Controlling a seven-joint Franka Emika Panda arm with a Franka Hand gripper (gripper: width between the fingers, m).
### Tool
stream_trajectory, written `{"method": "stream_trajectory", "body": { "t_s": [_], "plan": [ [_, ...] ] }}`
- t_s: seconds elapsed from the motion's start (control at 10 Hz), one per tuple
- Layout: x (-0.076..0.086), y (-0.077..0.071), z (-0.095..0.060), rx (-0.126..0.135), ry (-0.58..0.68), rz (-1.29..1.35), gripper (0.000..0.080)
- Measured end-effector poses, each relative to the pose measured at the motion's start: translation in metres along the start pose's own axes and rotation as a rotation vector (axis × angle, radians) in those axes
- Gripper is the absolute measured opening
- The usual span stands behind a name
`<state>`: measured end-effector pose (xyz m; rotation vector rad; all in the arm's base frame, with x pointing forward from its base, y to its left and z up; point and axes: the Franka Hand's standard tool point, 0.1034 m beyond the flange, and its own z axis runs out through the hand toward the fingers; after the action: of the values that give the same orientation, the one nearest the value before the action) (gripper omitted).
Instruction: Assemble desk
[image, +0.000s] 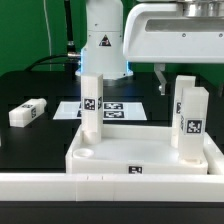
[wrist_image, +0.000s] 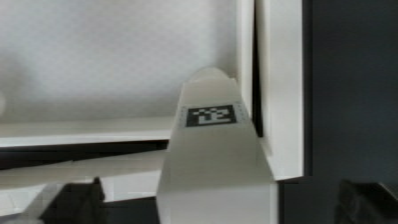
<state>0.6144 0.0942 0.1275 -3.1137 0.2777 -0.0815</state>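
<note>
Three white legs are seen standing upright on the desk panel (image: 140, 152). The panel lies flat on the black table (image: 30, 145), just behind the white rail (image: 100, 188) at the front. The far leg (image: 91, 105) is set at the panel's back corner on the exterior view's left. The near leg (image: 189, 118) is set toward the exterior view's right, closer to the front rim. Black-and-white square tags are carried on all three, and one more tag is seen on the panel's front edge.

A loose leg (image: 28, 113) is seen lying on its side on the table, well apart from the panel, on the exterior view's left. The marker board (image: 118, 108) is seen flat on the table behind the panel. The robot arm (image: 104, 40) is seen upright behind the board.

The gripper (image: 186, 70) is held above the leg just behind the near leg, with its white housing over the leg's top. One finger (image: 160, 76) is seen beside the leg's top, apart from it. The fingers are spread.

In the wrist view the leg under the gripper is seen close up with its tag facing the camera, in front of the panel (wrist_image: 107, 70). Dark shapes are seen beside it.
</note>
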Motion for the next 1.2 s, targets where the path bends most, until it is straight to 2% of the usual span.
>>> {"method": "stream_trajectory", "body": {
  "t_s": [0.2,0.3,0.4,0.8,1.2],
  "plan": [
    [-0.0005,-0.0042,-0.0006,-0.003,-0.001,0.001,0.039],
    [-0.0003,-0.0035,-0.0005,-0.004,0.0,0.002,0.039],
    [-0.0001,-0.0032,-0.0006,-0.003,0.0,0.002,0.0285],
    [0.0,-0.003,-0.0005,-0.003,0.0,0.065,0.0286],
    [-0.0003,-0.0033,-0.0002,-0.001,0.0,0.337,0.0287]
  ]
}}
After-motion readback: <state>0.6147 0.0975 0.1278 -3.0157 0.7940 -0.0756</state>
